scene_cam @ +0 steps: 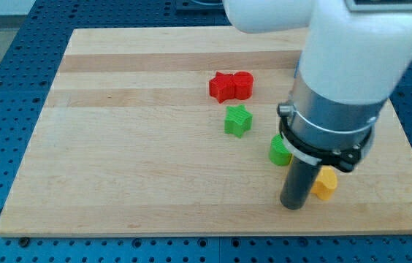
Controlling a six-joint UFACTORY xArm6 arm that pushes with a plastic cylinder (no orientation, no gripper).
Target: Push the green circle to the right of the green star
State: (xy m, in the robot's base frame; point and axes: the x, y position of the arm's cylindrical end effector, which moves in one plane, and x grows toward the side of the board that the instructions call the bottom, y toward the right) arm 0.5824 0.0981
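My tip [292,206], the bottom end of the straight dark rod, sits on the wooden board in the lower right of the frame. There are no fingers here to spread or squeeze, just the one plain rod, and it holds nothing. The big white and grey arm [337,80] stands over it and hides part of the board's right side.

Just to the view's right of my tip is a small yellow block [326,184]. It looks to be touching the rod, and its shape is hard to make out because the rod covers part of it.

Just above and a little to the view's left of my tip is the round green circle block [279,150]. The arm covers its right edge.

The green star block [238,120] lies up and to the left of the green circle, near it but apart.

Above the green star, two red blocks touch side by side: a red star-like block [222,86] and a rounder red block [243,85].

The light wooden board [133,146] rests on a blue table with holes [1,66].
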